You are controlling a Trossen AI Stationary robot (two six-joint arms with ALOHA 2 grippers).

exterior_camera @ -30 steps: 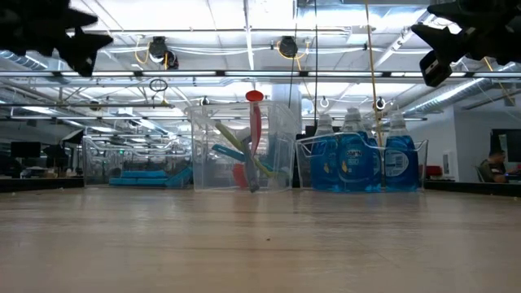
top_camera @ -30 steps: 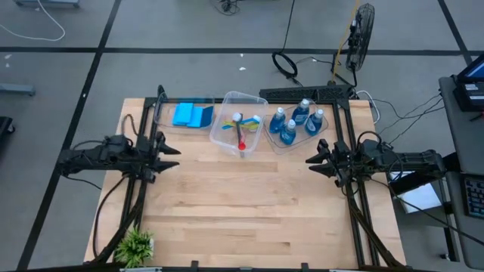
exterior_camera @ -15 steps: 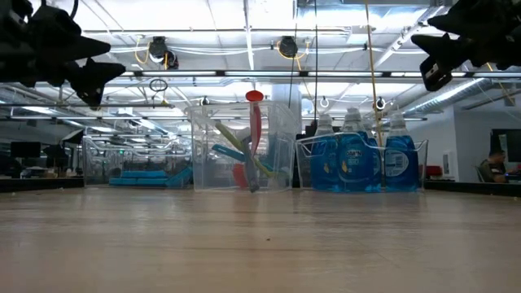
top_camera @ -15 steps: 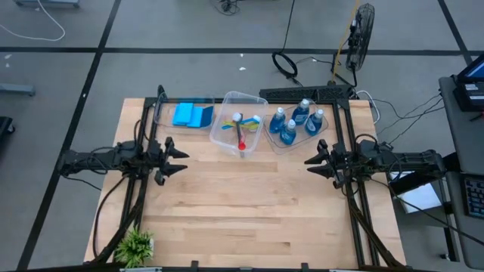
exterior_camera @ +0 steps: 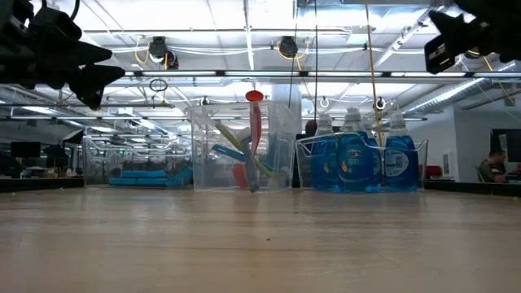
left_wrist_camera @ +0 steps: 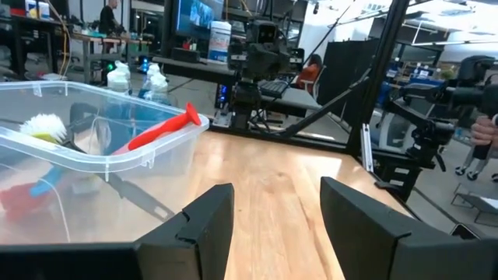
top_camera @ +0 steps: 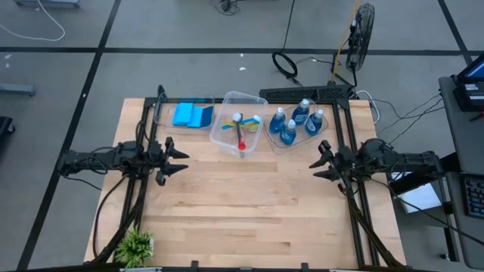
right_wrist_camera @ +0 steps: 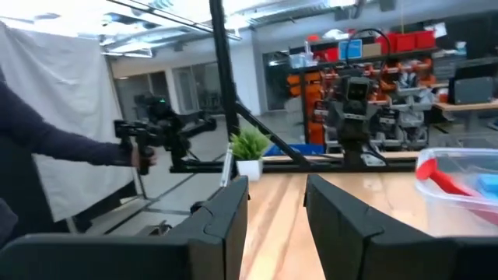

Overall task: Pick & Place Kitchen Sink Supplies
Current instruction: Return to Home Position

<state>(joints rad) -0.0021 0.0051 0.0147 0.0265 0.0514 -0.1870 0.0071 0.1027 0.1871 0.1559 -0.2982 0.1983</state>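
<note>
Finds the table (top_camera: pixel 249 211) with both arms drawn out to its sides. Puts the right gripper (top_camera: pixel 318 168) a touch farther back toward its own edge than half a second ago and higher in the low view, fingers apart and empty; the left gripper (top_camera: pixel 181 161) unmoved, about half open, holding nothing. Counts sponges (top_camera: pixel 193 115) in the left tub (top_camera: pixel 165 113), brushes (top_camera: pixel 240 134) in the middle tub (top_camera: pixel 243 94), bottles (top_camera: pixel 295 122) in the right tub (top_camera: pixel 283 147). Reads as sorting done, only the retreat home left

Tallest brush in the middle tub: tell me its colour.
The brush is red; the low view shows it best.
</note>
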